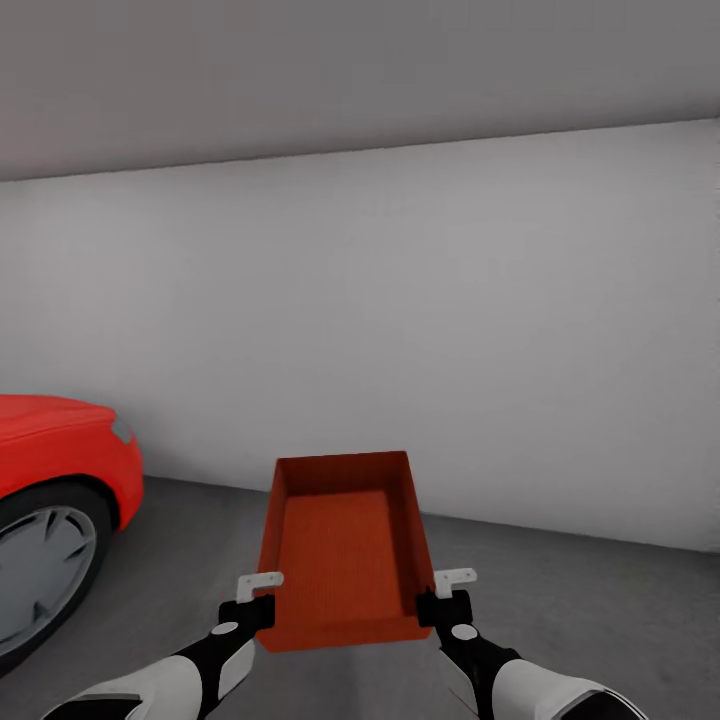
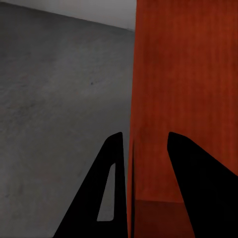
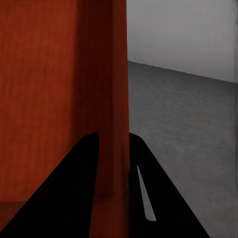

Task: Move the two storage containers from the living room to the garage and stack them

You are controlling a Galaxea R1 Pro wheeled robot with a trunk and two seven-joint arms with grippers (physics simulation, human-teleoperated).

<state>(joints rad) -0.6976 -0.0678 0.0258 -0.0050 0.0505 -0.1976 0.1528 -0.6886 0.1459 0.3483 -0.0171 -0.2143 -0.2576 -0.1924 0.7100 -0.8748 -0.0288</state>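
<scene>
One orange-red open-topped storage container (image 1: 345,550) hangs in front of me above the garage's dark grey floor (image 1: 600,600). My left gripper (image 1: 258,592) is shut on its left wall near the close corner. My right gripper (image 1: 450,592) is shut on its right wall. The left wrist view has the container wall (image 2: 183,74) running between the dark fingers of the left gripper (image 2: 144,141). In the right wrist view the wall (image 3: 59,74) sits likewise inside the right gripper (image 3: 114,140). The container is empty. The living room is out of view.
A red car (image 1: 50,470) with a grey wheel stands at the left, close to my left arm. A plain pale grey wall (image 1: 400,300) rises a short way ahead. Bare floor stretches ahead and to the right of the container.
</scene>
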